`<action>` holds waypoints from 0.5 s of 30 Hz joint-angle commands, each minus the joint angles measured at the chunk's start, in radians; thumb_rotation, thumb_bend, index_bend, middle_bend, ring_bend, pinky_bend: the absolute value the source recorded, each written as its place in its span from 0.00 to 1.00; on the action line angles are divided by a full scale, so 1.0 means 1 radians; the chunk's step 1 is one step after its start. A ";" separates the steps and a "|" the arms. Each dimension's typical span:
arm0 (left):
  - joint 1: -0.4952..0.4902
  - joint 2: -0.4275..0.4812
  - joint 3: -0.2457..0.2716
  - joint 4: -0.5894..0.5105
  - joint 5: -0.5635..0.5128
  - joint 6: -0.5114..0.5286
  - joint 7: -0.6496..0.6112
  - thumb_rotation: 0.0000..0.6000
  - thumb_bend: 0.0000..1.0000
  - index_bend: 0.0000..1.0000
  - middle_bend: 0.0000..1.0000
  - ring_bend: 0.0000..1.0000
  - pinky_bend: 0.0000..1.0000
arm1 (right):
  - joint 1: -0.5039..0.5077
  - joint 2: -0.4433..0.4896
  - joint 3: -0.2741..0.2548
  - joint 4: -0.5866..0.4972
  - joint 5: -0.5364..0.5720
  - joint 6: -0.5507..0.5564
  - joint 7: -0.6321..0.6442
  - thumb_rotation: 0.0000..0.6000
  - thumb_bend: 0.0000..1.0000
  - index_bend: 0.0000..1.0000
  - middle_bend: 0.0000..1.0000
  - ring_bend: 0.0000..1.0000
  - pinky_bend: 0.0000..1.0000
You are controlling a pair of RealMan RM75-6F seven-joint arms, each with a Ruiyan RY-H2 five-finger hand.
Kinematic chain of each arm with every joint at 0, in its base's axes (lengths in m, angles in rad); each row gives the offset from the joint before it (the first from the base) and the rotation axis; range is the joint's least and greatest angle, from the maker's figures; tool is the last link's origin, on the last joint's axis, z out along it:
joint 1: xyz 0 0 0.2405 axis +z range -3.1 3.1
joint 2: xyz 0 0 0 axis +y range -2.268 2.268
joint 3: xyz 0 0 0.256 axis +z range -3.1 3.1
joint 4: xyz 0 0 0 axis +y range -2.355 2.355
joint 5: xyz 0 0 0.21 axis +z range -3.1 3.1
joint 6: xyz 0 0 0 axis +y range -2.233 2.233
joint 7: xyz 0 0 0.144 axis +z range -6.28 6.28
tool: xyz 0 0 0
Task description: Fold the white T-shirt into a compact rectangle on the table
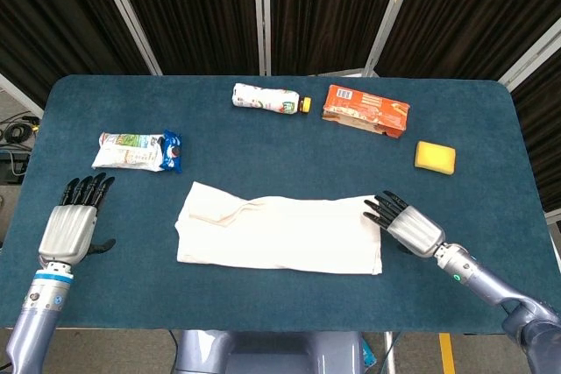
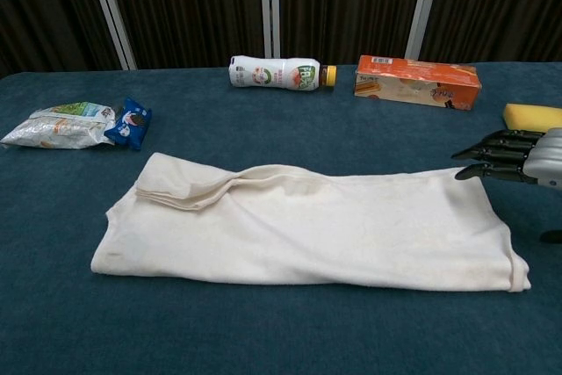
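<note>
The white T-shirt (image 1: 279,234) (image 2: 307,228) lies on the blue table as a long flat strip, folded lengthwise, with a bunched sleeve at its left end. My right hand (image 1: 405,222) (image 2: 518,157) hovers at the shirt's right end, fingers spread and pointing toward the cloth, holding nothing. My left hand (image 1: 73,221) hovers open near the table's left front, well apart from the shirt; the chest view does not show it.
A snack packet (image 1: 137,151) (image 2: 77,124) lies left of the shirt. Along the far side lie a drink bottle (image 1: 268,99) (image 2: 279,72) and an orange carton (image 1: 365,110) (image 2: 417,82). A yellow sponge (image 1: 435,157) (image 2: 532,118) sits beyond my right hand.
</note>
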 commanded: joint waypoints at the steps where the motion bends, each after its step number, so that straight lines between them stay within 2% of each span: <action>1: 0.000 -0.001 -0.003 -0.001 -0.004 -0.006 0.003 1.00 0.13 0.00 0.00 0.00 0.00 | 0.009 -0.048 -0.012 0.072 0.008 0.017 0.049 1.00 0.06 0.14 0.00 0.00 0.00; 7: 0.001 -0.002 -0.007 0.000 -0.012 -0.017 0.014 1.00 0.13 0.00 0.00 0.00 0.00 | 0.025 -0.088 -0.034 0.121 0.007 0.018 0.079 1.00 0.06 0.15 0.01 0.00 0.00; 15: -0.001 -0.005 -0.015 0.004 -0.025 -0.035 0.021 1.00 0.13 0.00 0.00 0.00 0.00 | 0.050 -0.123 -0.048 0.134 0.016 0.024 0.087 1.00 0.06 0.17 0.03 0.00 0.00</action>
